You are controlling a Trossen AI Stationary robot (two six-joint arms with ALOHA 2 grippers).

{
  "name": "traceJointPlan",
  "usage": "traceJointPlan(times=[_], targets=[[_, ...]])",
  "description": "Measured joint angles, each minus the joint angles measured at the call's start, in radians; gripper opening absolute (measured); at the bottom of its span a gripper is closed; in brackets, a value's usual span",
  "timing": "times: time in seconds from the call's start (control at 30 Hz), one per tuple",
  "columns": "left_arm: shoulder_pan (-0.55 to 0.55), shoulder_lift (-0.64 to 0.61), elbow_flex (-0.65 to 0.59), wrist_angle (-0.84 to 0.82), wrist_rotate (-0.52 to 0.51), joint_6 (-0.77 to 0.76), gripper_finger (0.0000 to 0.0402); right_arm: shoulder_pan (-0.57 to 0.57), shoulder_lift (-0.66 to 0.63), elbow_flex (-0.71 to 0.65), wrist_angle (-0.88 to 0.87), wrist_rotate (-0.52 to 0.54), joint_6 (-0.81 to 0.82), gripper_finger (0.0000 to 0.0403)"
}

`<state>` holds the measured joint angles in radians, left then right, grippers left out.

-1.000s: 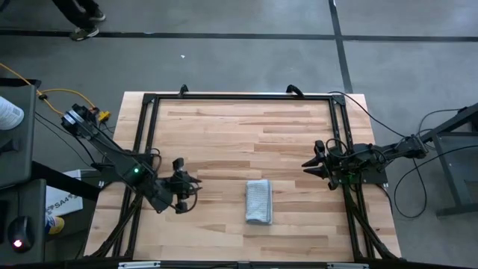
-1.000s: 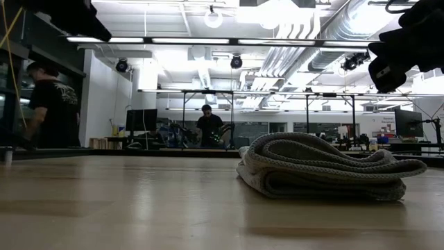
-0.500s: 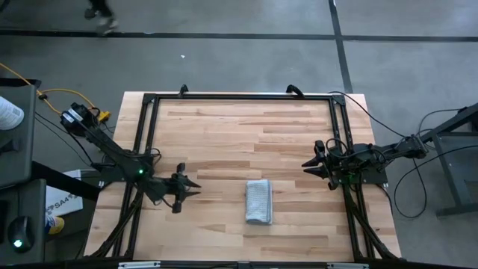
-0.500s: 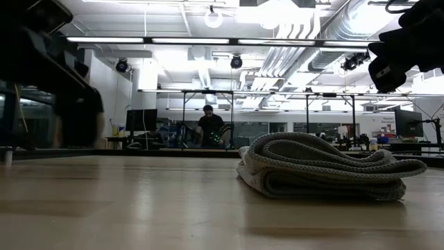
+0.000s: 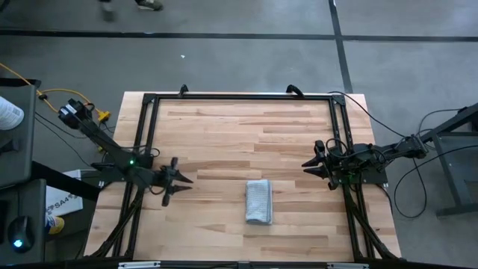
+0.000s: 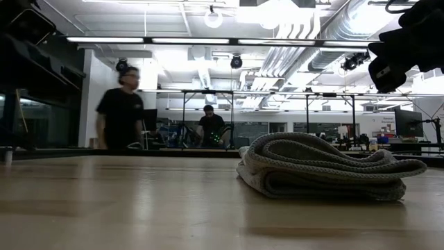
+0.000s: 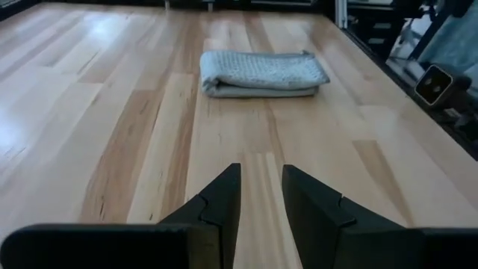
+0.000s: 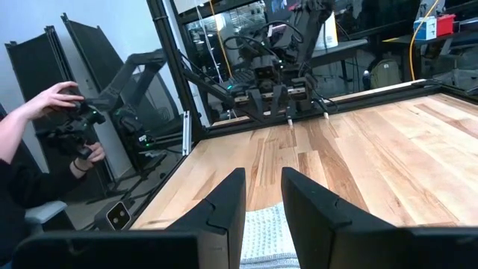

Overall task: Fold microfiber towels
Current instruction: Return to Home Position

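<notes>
high view: folded towel (image 5: 259, 201) between left gripper (image 5: 179, 181) and right gripper (image 5: 310, 166), both parted, empty

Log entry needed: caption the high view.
Folded towel on table, left gripper and right gripper open, apart from it.

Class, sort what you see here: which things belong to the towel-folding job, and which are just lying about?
Belongs to the job:
- grey towel, lying folded on the table
- left gripper and right gripper, both empty, on either side of the towel and apart from it

Just around:
- black frame along the table's edges
- person in the room behind
</notes>
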<state>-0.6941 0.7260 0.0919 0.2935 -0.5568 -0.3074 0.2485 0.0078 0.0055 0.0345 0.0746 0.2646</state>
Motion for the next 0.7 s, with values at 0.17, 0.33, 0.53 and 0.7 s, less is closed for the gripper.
traceJointPlan(times=[0.17,0.33,0.53,0.7], targets=[[0.0,-0.118,-0.008,-0.093,0.01,0.023,0.01,0.0,0.0,0.0,0.0,0.0,0.0,0.0082],[0.0,-0.233,-0.008,-0.206,0.012,0.023,0.01,0.0,0.0,0.0,0.0,0.0,0.0,0.0082],[0.0,-0.336,-0.033,-0.235,0.012,0.032,0.01,0.0,0.0,0.0,0.0,0.0,0.0,0.0082],[0.0,-0.402,-0.075,-0.22,0.026,0.018,0.01,0.0,0.0,0.0,0.0,0.0,0.0,0.0082]])
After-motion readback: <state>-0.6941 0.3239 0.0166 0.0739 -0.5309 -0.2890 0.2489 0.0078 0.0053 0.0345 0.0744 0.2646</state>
